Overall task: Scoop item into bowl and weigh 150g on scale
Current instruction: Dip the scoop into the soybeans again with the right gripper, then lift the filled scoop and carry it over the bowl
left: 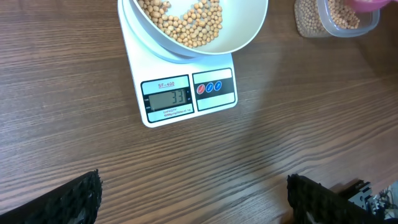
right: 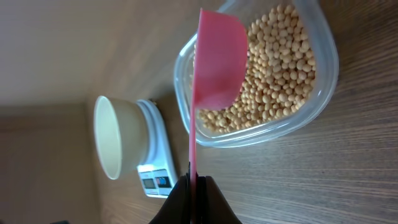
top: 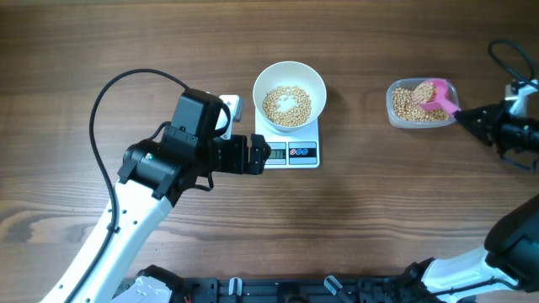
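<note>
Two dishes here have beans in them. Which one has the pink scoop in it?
The clear plastic container at far right, with the pink scoop in it. The white bowl sits on the scale and holds only beans.

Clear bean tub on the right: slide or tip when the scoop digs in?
Probably slides before tipping: the tub is low, wide and sits loose on the smooth wood table. Its clear walls look thin, so they may flex under the pink scoop. The beans fill it only partly, so it is likely light.
</note>
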### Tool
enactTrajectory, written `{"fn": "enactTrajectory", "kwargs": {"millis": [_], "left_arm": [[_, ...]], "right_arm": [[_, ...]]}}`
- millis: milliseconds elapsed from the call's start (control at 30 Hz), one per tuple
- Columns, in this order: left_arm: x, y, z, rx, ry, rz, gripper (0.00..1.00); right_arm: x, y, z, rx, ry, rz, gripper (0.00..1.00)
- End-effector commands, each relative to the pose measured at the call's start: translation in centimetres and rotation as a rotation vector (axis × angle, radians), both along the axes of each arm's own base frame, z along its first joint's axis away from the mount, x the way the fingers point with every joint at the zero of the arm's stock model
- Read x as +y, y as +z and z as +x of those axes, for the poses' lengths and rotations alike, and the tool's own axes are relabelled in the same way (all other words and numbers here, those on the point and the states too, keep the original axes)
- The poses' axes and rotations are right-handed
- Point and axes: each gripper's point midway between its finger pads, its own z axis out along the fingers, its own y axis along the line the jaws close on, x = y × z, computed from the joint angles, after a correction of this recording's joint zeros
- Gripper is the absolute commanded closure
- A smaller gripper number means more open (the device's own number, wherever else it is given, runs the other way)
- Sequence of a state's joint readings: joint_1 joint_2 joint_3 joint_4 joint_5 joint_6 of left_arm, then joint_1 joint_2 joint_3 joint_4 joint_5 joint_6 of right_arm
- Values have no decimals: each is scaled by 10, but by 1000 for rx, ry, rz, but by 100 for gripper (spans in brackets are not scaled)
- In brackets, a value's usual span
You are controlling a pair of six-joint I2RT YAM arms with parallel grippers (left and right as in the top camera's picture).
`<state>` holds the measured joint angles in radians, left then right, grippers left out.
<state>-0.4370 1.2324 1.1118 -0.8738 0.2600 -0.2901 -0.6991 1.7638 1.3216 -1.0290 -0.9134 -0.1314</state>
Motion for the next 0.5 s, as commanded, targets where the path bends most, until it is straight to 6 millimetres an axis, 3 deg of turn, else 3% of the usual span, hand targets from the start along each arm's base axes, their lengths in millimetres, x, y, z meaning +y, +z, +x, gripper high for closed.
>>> {"fn": "enactTrajectory", "kwargs": {"millis": [0, 200, 467], "left_arm": [[-2, -2, -1, -1, -26, 4, 0], [-2, -2, -1, -1, -26, 3, 0], [-2, -2, -1, -1, -26, 4, 0]], "right_arm": [[-2, 12, -1, -60, -35, 128, 96], [-11, 18, -11, -59, -79, 181, 96], [2, 35, -17, -142, -27, 247, 96]]}}
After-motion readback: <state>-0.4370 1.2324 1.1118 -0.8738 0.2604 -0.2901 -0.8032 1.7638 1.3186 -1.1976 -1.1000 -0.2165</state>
